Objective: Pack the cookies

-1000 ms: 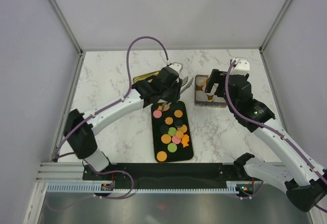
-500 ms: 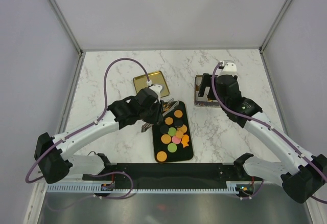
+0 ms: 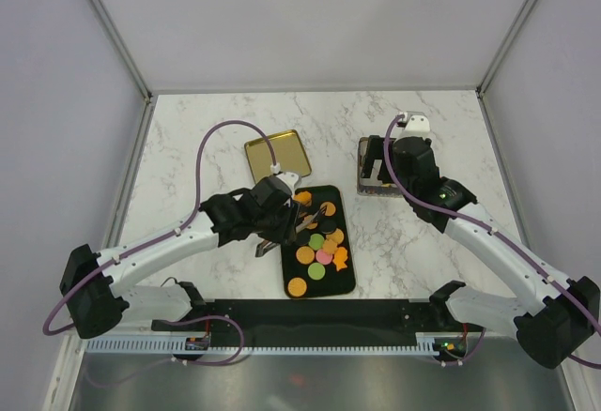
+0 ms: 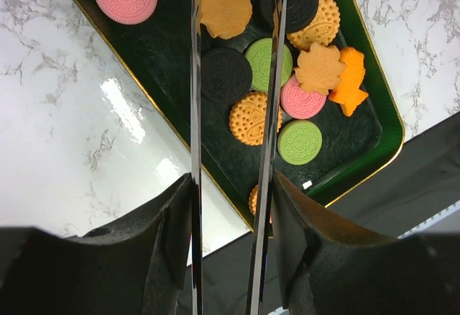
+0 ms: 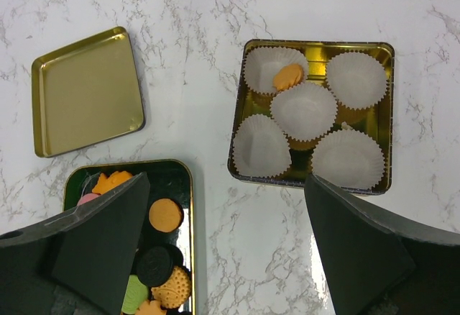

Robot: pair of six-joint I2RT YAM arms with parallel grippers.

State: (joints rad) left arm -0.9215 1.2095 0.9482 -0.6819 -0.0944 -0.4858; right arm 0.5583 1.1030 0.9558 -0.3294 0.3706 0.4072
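Note:
Several cookies (image 3: 317,241) in orange, pink, green and dark brown lie on the black tray (image 3: 335,284). My left gripper (image 3: 273,239) is shut on metal tongs (image 4: 195,78). In the left wrist view (image 4: 231,185) the tong arms stand apart over the tray (image 4: 165,49), either side of a round orange cookie (image 4: 225,7). My right gripper (image 5: 226,185) is open and empty above the tin. The gold tin (image 5: 384,49) holds several white paper cups. One orange cookie (image 5: 289,76) lies in its upper left cup.
The gold lid (image 3: 278,156) lies upside down behind the tray and also shows in the right wrist view (image 5: 86,92). The right arm (image 3: 441,195) hides part of the tin (image 3: 368,184). White walls enclose the marble table (image 3: 188,148).
My left gripper has moved with the tongs from the tray's far end back to the tray's left side. The right gripper has shifted a little left over the tin.

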